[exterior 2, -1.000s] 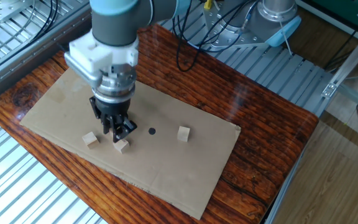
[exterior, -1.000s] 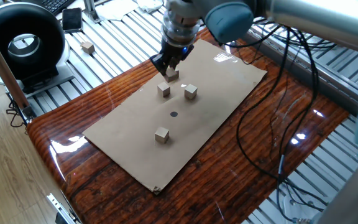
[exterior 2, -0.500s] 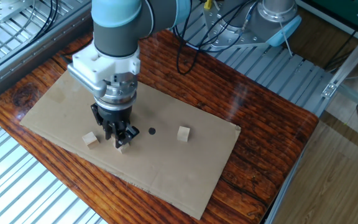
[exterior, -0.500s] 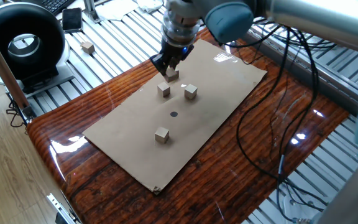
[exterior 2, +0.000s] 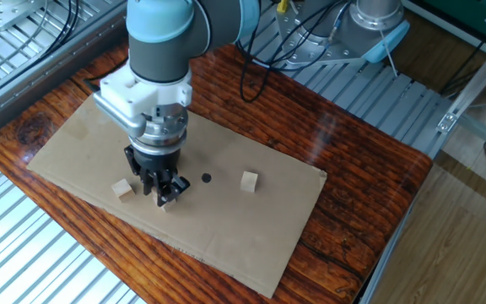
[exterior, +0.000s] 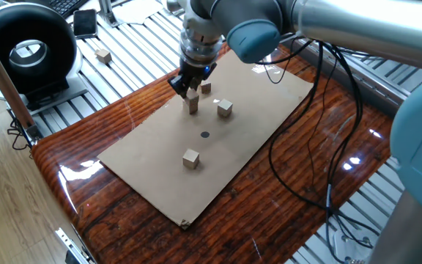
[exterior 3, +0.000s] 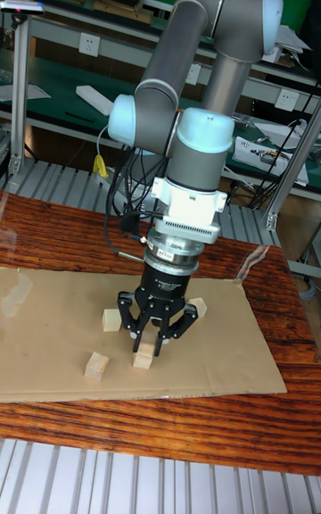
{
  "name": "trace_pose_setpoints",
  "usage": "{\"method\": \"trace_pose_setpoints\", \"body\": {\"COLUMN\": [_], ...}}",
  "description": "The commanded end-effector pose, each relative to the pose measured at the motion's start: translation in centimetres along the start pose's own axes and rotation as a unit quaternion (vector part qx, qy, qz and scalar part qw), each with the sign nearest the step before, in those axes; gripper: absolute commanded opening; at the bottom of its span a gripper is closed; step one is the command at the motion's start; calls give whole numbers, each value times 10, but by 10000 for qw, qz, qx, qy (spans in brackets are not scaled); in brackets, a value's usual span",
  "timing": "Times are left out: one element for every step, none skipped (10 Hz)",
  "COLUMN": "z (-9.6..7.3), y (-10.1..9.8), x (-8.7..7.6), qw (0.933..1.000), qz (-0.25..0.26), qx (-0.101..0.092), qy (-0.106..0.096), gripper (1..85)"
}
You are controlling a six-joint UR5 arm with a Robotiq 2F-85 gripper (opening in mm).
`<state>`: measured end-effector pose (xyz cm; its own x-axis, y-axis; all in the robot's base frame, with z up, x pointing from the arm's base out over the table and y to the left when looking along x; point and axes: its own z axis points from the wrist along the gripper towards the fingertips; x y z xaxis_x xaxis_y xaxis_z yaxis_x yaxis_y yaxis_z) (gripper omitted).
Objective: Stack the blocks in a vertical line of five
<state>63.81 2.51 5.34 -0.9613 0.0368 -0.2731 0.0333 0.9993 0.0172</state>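
The hand [exterior: 188,88] hangs low over the cardboard sheet [exterior: 255,110] that covers part of the bench [exterior: 321,176], its fingers closed around one wooden block [exterior: 193,97]. That gripped block sits on top of a second block [exterior: 193,108], which rests on the cardboard; in the tall fixed view the lower block [exterior 3: 143,356] shows just under the fingertips. A third block [exterior: 206,88] lies just beside the hand, toward the far edge of the sheet. A fourth [exterior: 225,108] sits near the pair, and a fifth [exterior: 190,158] lies well apart, nearer the sheet's front edge. A small dark dot [exterior: 204,135] marks the cardboard between the blocks.
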Motion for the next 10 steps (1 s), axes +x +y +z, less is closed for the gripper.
{"method": "trace_pose_setpoints", "body": {"z": [0,0,0,0,0,0,0,-2,-10,-19], "y": [3,3,9,13,14,14,15,16,24,35], "x": [-6,-6,-7,-9,-9,-11,-11,-10,-2,17], "qw": [9998,9998,9997,9996,9996,9997,9997,9997,9995,9987], "qz": [176,166,132,98,87,8,0,-2,77,109], "qx": [-74,-67,-185,-252,-267,-230,-230,-223,-315,-427], "qy": [-38,-39,-49,-85,-93,-126,-126,-118,16,273], "gripper": [10,50,257,337,410,503,537,557,557,550]}}
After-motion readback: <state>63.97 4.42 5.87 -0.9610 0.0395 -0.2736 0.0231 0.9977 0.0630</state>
